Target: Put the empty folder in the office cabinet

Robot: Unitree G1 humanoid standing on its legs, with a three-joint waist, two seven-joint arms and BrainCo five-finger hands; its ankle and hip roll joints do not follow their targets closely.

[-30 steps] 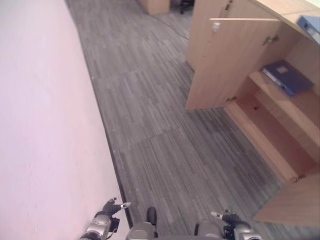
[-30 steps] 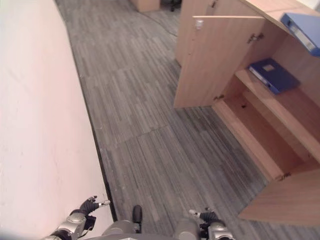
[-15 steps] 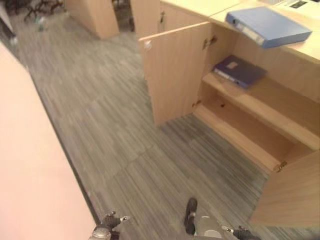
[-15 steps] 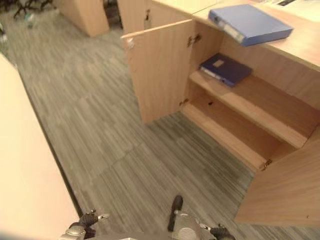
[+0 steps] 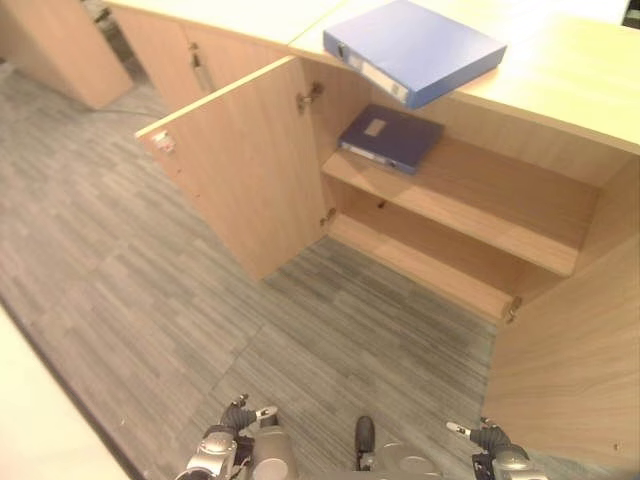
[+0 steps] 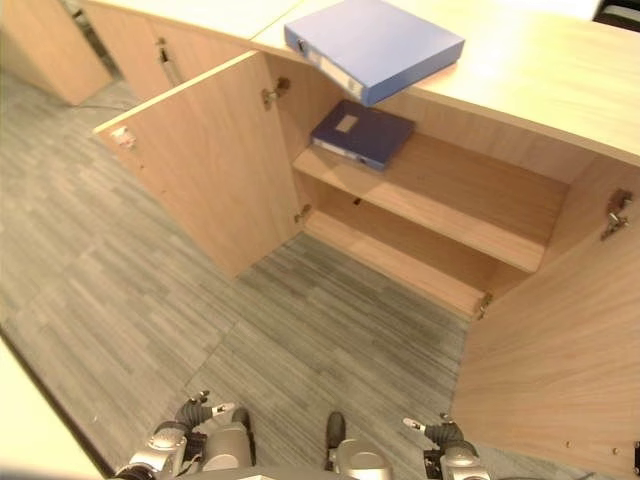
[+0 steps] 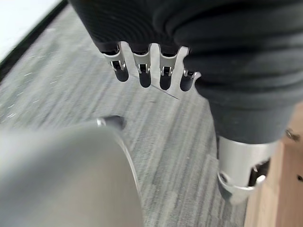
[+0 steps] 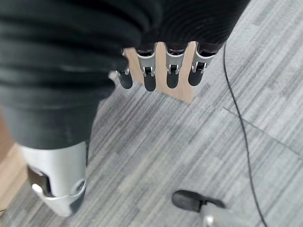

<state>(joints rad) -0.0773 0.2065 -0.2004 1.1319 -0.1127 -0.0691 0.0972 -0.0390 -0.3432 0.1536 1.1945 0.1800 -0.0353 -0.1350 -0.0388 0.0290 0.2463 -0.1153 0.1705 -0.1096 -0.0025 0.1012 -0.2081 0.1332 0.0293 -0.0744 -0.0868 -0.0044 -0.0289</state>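
Grey carpet (image 5: 150, 270) — folder (image 5: 415, 47) atop cabinet (image 5: 480, 200), seemingly.

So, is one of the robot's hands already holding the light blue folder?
No, the light blue folder lies on top of the cabinet, while the left hand and right hand hang open and empty.

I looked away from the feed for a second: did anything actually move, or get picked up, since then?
Only the camera swung round toward the open wooden cabinet; nothing there moved. The light blue ring-binder folder lies on the cabinet top as before, and the dark blue folder on the upper shelf. Both doors stayed open. The left hand and right hand hang low, fingers relaxed, holding nothing, as before.
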